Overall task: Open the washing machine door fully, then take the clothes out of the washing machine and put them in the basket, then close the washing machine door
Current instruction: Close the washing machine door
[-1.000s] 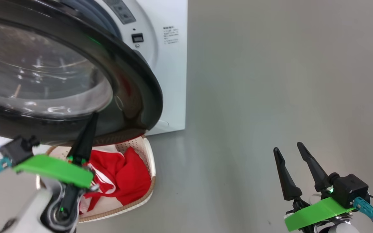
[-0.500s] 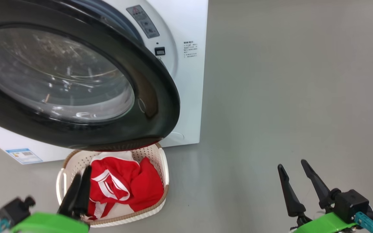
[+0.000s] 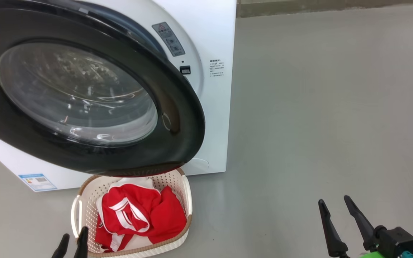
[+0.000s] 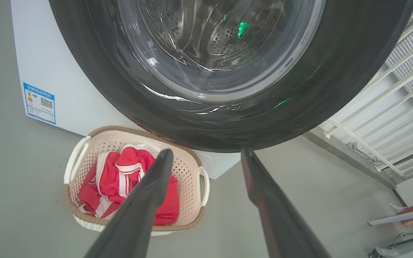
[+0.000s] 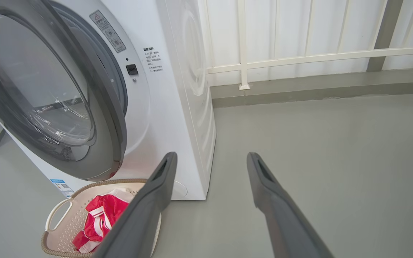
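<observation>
The washing machine door (image 3: 177, 118), black-rimmed with a bulging glass window, stands swung out from the white washing machine (image 3: 217, 107). It overhangs the cream basket (image 3: 79, 215) on the floor. Red and white clothes (image 3: 138, 215) lie heaped in the basket. My left gripper (image 3: 73, 243) is open at the bottom edge, beside the basket's near left corner, and holds nothing. In the left wrist view its fingers (image 4: 149, 193) spread below the door (image 4: 353, 71), over the basket (image 4: 84, 150) and clothes (image 4: 113, 179). My right gripper (image 3: 339, 218) is open over bare floor. The right wrist view shows the door (image 5: 109, 107) ajar.
Grey floor (image 3: 317, 107) stretches to the right of the machine. A white railing (image 5: 299, 57) and a low kerb (image 5: 317, 89) run behind it. A blue sticker (image 3: 37, 181) marks the machine's lower front. Some clutter (image 4: 412, 211) lies by the railing.
My left gripper has gone from shut by the door's lower rim to open, and sank to the view's bottom edge. The head camera shifted, showing more machine and basket. The right gripper stayed open.
</observation>
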You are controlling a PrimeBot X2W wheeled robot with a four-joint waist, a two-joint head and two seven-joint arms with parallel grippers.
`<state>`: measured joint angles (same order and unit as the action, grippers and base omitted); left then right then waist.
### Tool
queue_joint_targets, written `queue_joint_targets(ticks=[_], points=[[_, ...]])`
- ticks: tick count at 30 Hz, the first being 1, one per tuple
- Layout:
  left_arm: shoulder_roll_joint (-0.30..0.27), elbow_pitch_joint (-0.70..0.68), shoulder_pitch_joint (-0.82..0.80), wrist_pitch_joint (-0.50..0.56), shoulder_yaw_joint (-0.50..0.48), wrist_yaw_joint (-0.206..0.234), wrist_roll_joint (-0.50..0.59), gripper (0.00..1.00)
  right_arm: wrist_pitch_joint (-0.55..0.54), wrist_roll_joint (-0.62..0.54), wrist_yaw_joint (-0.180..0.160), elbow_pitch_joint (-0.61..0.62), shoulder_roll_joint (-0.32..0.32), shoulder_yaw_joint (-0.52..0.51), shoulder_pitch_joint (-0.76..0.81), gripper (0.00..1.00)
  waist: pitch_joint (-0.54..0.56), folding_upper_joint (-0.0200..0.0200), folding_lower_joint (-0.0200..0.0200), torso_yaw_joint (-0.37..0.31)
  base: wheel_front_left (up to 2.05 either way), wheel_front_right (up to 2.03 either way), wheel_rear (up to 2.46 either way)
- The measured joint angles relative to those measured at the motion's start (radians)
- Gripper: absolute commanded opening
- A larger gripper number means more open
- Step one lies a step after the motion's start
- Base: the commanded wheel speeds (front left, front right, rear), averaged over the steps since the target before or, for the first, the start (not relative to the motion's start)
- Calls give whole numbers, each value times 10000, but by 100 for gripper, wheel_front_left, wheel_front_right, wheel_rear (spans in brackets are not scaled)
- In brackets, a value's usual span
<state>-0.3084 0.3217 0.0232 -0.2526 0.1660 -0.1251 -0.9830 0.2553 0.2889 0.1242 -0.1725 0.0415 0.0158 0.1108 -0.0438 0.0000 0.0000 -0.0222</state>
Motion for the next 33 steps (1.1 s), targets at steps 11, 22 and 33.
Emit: queue_joint_targets(ticks=[11,22,33], points=[[853,-924,844,0,-1655,-2,4456,100,0,0,0,44,-36,-144,356,100,267,0,0,195,0,0,0],[1747,-1992,1424,0,-2589,-2,7277,100,0,0,0,215,-46,-337,360,100,304,0,0,238,0,0,0],[1831,-1891,1431,0,-2610,-2,7288,100,0,0,0,213,-46,-347,360,100,271,0,0,283,0,0,0]])
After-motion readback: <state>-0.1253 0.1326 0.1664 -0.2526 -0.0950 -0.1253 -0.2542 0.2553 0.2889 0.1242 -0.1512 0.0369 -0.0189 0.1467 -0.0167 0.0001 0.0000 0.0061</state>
